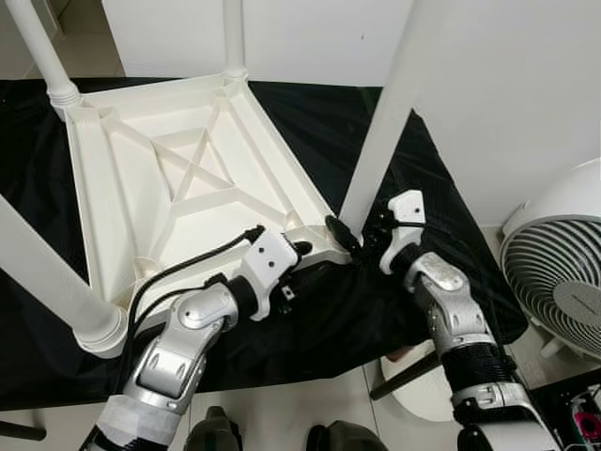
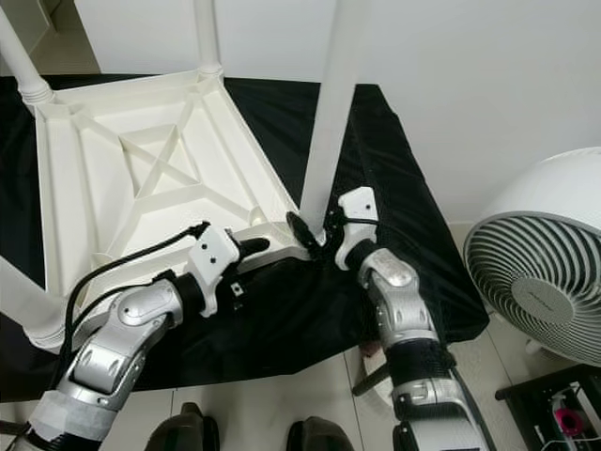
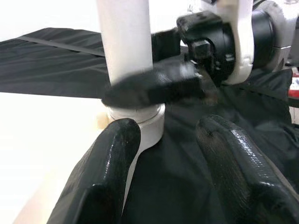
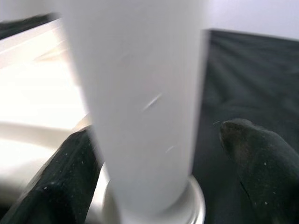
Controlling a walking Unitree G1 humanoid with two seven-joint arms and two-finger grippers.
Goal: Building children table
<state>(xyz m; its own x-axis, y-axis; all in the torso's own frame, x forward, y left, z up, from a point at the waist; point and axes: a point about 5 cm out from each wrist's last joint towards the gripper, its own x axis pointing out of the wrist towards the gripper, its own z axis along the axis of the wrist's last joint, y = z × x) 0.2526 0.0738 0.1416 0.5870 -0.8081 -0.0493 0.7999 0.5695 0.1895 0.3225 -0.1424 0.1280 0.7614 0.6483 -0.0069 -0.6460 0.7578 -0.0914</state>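
The white plastic children's table (image 1: pixel 188 169) lies upside down on a black cloth (image 1: pixel 310 319), its legs pointing up. My right gripper (image 1: pixel 355 240) is at the base of the near right leg (image 1: pixel 385 122). Its fingers straddle that leg (image 4: pixel 140 93): one finger (image 4: pixel 65 177) is against it and the other finger (image 4: pixel 261 154) stands a little off, so the gripper is open. My left gripper (image 1: pixel 302 250) hovers open by the table's near right corner, just left of that leg's collar (image 3: pixel 140 121), with part of the collar and cloth in view between its fingers (image 3: pixel 107 163).
Three more legs stand at the near left (image 1: pixel 47 272), far left (image 1: pixel 38 47) and far corner (image 1: pixel 235 38). A white fan (image 1: pixel 559 272) stands on the floor to the right. The cloth's edge (image 1: pixel 282 376) is close in front, with a white wall behind.
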